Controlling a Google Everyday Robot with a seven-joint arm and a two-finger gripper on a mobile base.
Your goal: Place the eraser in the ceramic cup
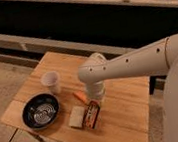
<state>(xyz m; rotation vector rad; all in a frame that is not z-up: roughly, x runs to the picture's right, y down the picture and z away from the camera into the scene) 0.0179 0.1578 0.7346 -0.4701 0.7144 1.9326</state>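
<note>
Jaws closed, that's the call on the gripper (pixel 94 102), tucked low under the fat white wrist and well above the wood. And look where the flat oblong eraser with its black rim and reddish-brown face (pixel 92 114) sits: directly beneath those jaws, its far end running up under them and its near end pointing toward the front edge of the tabletop (pixel 126 107). Whether the jaws actually have hold of it, I can't tell; the wrist hides the meeting point.

Just beside the eraser on its left lies a pale beige rectangular block (pixel 77 116), the two almost touching. Just behind that, a small orange carrot-shaped piece (pixel 79 96) peeks out by the wrist.

Further left, the wide black bowl with the spiral pattern (pixel 29 115) sits near the table's front corner. Behind the bowl stands the small plain white ceramic cup (pixel 51 82), upright, well apart from the eraser. The long white arm (pixel 132 63) sweeps in from the right.
</note>
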